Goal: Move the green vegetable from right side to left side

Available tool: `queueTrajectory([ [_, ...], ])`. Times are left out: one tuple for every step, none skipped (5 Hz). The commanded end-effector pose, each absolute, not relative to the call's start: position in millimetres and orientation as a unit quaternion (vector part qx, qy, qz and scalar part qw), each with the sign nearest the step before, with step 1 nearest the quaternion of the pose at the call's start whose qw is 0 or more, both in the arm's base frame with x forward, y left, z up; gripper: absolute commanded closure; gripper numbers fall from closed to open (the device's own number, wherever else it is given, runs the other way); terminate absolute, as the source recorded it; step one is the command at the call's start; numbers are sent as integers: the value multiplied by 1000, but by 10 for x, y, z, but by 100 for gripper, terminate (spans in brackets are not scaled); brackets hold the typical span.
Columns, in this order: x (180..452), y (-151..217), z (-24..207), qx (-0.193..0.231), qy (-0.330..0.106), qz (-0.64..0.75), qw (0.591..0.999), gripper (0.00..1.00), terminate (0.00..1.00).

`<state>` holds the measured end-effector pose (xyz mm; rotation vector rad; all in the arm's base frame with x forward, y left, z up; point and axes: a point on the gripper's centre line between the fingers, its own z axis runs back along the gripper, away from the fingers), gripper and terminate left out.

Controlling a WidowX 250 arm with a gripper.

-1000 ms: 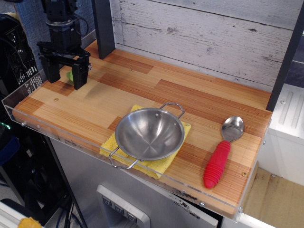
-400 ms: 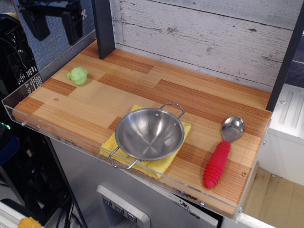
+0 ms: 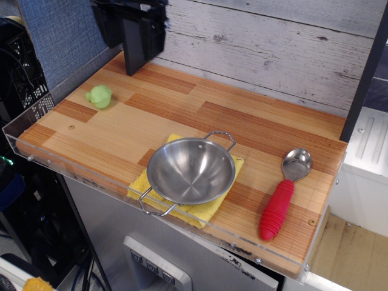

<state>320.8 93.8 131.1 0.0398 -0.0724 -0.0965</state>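
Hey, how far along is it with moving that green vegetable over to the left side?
Looks essentially done: the green vegetable sits alone on the left end of the wooden table, far from the steel bowl and red-handled spoon. Nothing is in hand; the gripper is raised at the top edge, holding nothing visible, its jaws' state unclear. Nothing obvious remains.

black boxy hand (image 3: 130, 24), two blocky fingers, matte dark casing
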Motion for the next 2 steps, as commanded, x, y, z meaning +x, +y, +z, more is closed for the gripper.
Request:
queueTrajectory([
  [3133,917,1397,28,-54,-73,995,0,0],
  [3133,917,1397,28,-54,-73,995,0,100],
])
